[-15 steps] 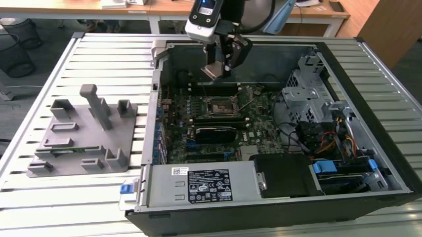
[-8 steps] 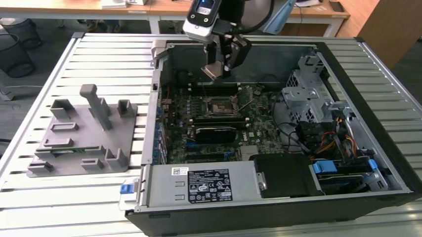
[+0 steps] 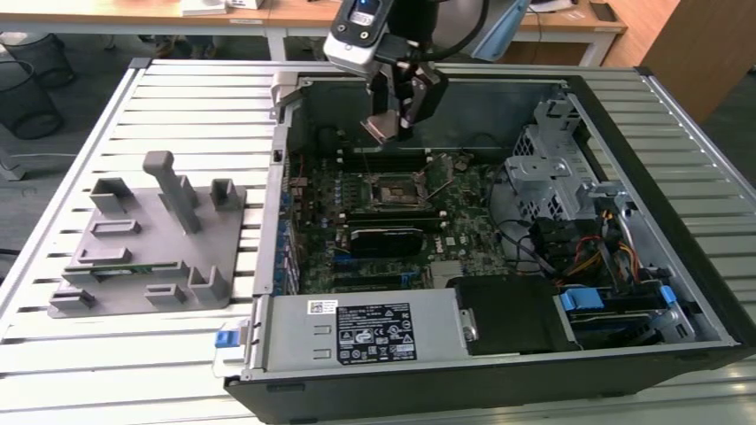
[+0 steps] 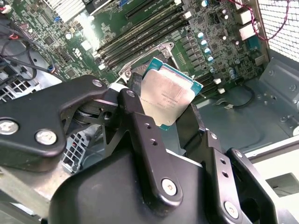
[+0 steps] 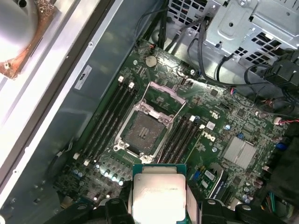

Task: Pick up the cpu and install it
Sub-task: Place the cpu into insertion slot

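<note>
Cpu [image 4: 168, 95] hangs in the air over the open case [image 3: 497, 390], pinched by its edges, which I'd guess is to leave the contact side untouched. Jaws are closed down to just the chip's width, one on each side, nothing else in them. Socket [image 5: 145, 133] on the motherboard [image 5: 219, 116] sits below with its frame flipped open. Hard to tell if the chip is lined up with it.

The socket [image 5: 144, 133] sits open on the motherboard [image 3: 466, 226] inside the case [image 3: 473, 398], with memory slots [image 5: 108, 120] along both its sides. In the exterior view a black heatsink [image 3: 384, 239] lies just beside the socket. The power supply [image 3: 360, 329] lies nearer the camera. A drive cage [image 3: 550, 168] stands to the socket's right in the exterior view. A grey fixture [image 3: 154, 239] stands well to its left on the slatted table [image 3: 177, 97].
</note>
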